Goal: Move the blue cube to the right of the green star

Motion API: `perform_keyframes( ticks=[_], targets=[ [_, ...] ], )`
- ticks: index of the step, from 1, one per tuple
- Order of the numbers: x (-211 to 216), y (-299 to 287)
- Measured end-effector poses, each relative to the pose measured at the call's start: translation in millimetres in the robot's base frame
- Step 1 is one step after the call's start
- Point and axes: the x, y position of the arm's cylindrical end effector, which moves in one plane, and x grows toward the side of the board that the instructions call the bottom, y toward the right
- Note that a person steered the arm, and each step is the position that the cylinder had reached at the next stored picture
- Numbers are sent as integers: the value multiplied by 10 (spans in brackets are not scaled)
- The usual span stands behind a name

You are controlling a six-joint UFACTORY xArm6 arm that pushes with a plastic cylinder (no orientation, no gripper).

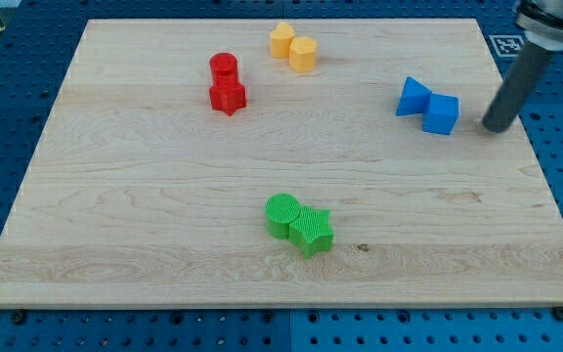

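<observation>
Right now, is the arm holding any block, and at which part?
Nothing is held. My tip stands apart from the blue cube, on its right in the view.

My tip [498,126] rests just right of the blue cube [442,113], well above and right of the green star [312,231] on the wooden board [164,215]

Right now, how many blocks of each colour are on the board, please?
Red: 2, cylinder and star
Yellow: 2, and
Blue: 2, cube and a second block
Green: 2, cylinder and star
Total: 8
</observation>
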Motion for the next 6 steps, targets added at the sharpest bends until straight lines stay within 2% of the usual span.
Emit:
perform_keyframes(
  ticks=[1, 2, 3, 5, 6],
  targets=[
    [-117, -27],
    [-451, -243],
    [-522, -388],
    [-65, -419],
    [-32, -651]
  ],
)
